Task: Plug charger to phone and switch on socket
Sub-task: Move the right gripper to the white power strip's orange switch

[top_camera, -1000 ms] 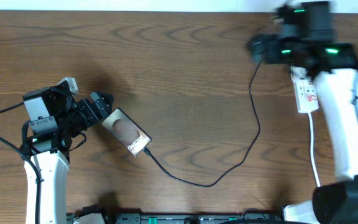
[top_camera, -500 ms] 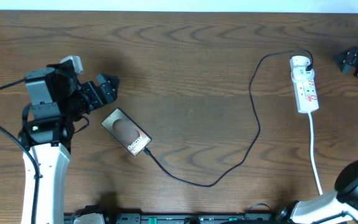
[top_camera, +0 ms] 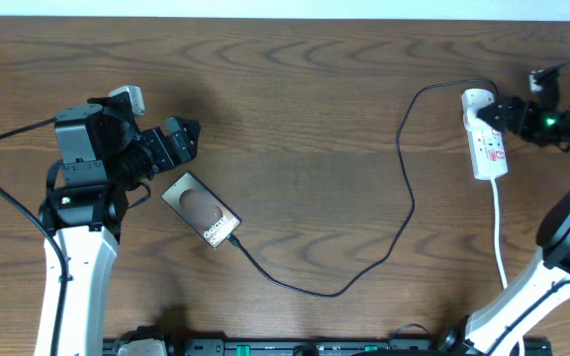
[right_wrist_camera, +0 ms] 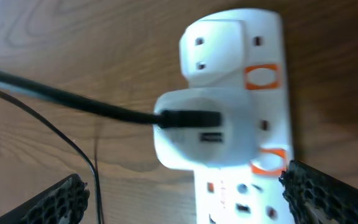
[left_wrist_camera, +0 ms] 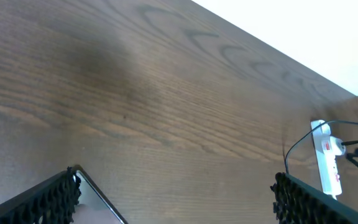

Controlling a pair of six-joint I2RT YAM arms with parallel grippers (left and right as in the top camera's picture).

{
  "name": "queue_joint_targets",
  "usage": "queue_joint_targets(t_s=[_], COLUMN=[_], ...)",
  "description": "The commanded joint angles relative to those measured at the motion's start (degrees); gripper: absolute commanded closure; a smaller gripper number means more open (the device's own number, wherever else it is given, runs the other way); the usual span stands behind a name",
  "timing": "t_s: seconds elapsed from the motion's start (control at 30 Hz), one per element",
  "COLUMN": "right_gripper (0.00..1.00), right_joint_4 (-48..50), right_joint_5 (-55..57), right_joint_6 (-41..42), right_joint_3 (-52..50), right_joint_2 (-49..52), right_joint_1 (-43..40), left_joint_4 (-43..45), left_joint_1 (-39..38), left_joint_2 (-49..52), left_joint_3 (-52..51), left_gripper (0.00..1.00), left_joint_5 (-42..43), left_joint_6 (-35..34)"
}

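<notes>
- Overhead: left hand [top_camera: 174, 148] open, poised just beside the phone [top_camera: 201, 210], apart from it. The charger [top_camera: 409, 208] runs from the phone's lower end across the worktop [top_camera: 295, 119] to the socket [top_camera: 489, 150]. The right hand [top_camera: 503, 114] is at the socket's far end.
- Left wrist: fingers spread wide, phone corner at the bottom edge.
- Right wrist: fingers spread wide. The charger's black end sits in a white adapter [right_wrist_camera: 229, 146] on the socket.

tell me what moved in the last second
The left gripper left the upper end of the phone and drew back from it, open. The right gripper swung away from the socket to the right edge of the overhead view, then returned beside its plugged end, open. The phone, charger and socket stayed put.
</notes>
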Motion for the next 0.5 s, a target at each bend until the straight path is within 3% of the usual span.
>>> queue_joint_targets(t_s=[0.0, 0.47], right_gripper=[0.03, 0.04], right_joint_4=[0.48, 0.92], right_joint_5=[1.97, 7.72], right_joint_6=[-0.66, 3.58], right_joint_3=[0.59, 0.24], right_joint_2=[1.40, 1.49], right_joint_1=[2.32, 2.99], left_joint_4=[-0.63, -1.75], left_joint_1=[-0.13, -0.13], left_joint_2=[0.31, 0.33], left_joint_3=[1.38, 1.27], left_gripper=[0.03, 0.03], left_joint_5=[-0.72, -0.74], left_joint_6=[1.18, 1.18])
